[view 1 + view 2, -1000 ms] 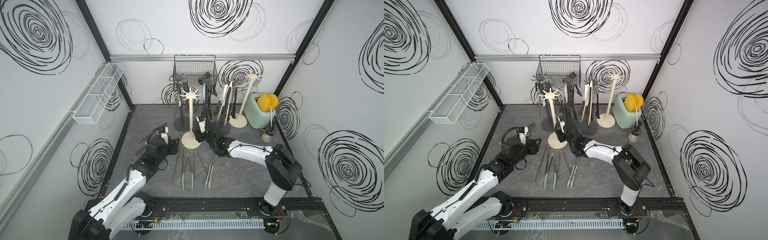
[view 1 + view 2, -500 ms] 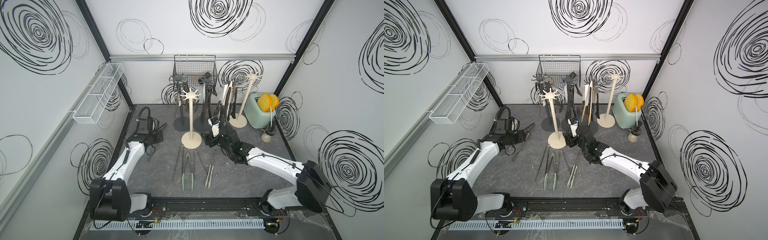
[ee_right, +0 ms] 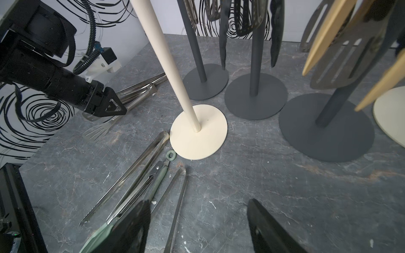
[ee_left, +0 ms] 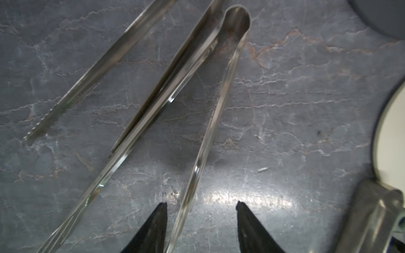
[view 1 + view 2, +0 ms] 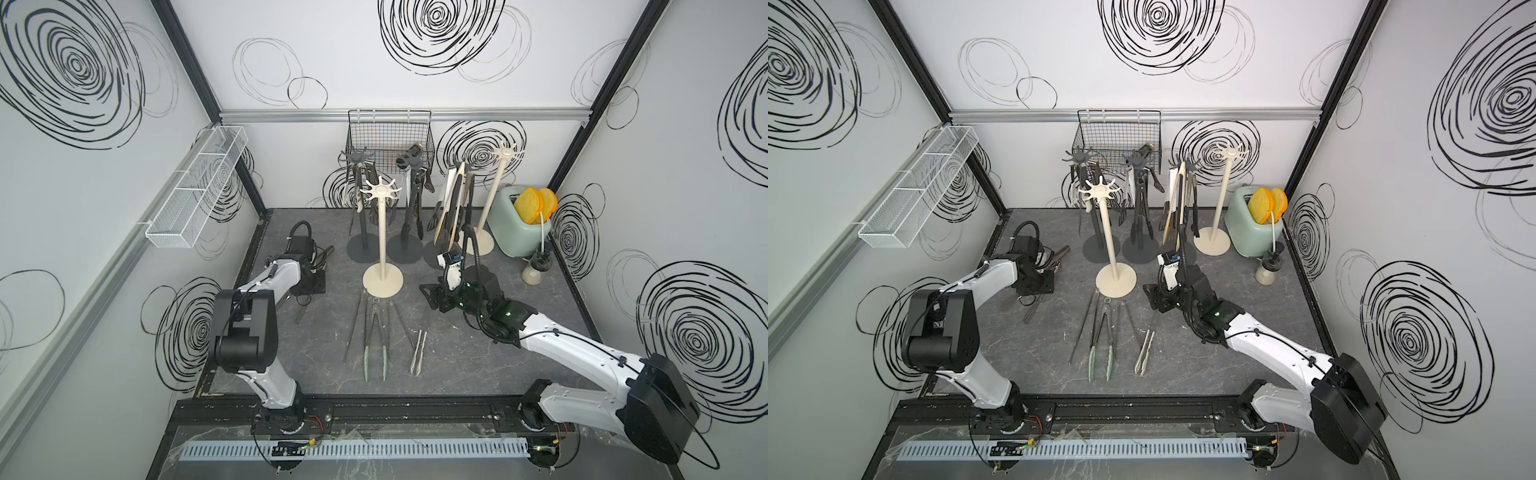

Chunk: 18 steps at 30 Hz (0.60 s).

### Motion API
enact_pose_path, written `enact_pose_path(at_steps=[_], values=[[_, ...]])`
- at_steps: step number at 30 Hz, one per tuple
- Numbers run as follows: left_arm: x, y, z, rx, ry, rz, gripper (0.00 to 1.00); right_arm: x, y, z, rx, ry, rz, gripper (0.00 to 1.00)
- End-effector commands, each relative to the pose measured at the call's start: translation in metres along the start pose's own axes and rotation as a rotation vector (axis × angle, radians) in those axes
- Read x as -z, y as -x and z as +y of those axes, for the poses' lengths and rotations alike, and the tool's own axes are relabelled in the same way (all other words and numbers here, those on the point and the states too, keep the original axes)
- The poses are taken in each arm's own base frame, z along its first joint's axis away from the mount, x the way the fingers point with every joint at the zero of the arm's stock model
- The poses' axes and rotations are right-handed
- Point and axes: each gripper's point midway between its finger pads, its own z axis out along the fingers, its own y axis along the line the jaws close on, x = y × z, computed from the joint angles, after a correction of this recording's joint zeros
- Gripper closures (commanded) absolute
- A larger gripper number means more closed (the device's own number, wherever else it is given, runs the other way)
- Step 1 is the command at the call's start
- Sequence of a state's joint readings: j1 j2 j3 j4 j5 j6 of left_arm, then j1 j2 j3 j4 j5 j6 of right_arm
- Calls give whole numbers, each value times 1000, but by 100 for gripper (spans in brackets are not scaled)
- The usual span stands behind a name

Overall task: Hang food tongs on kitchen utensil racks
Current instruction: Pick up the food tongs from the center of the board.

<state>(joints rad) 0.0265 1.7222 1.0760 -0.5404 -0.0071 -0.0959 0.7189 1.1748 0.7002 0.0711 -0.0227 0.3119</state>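
Left tool (image 4: 200,210) is hovering low at the left of the bench (image 4: 285,109), jaws standing apart and straddling one arm of the steel tongs (image 4: 219,92). It looks to be lining up the grasp; next comes closing, then lifting to the cream rack (image 5: 381,232). The tongs are lying flat, long axis front-to-back, bend pointing toward the dark racks (image 5: 361,251). Right tool (image 3: 198,202) is hovering with jaws wide apart and empty, beside the green-tipped tongs (image 3: 157,175).
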Motion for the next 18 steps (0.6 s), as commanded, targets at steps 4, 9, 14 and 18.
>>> enact_pose_path(at_steps=[4, 9, 14, 18], values=[[-18, 6, 8, -41, 32, 11, 50, 5, -2, -6, -32, 2, -1, 27], [-26, 2, 2, -57, 1, 30, 59, 4, -2, -9, -38, -4, 1, 27], [-27, -1, -9, -90, -25, 37, 67, 4, -1, -10, -42, -7, 0, 27], [-29, -5, -16, -111, -34, 53, 74, 6, 1, -10, -43, -5, -6, 27]])
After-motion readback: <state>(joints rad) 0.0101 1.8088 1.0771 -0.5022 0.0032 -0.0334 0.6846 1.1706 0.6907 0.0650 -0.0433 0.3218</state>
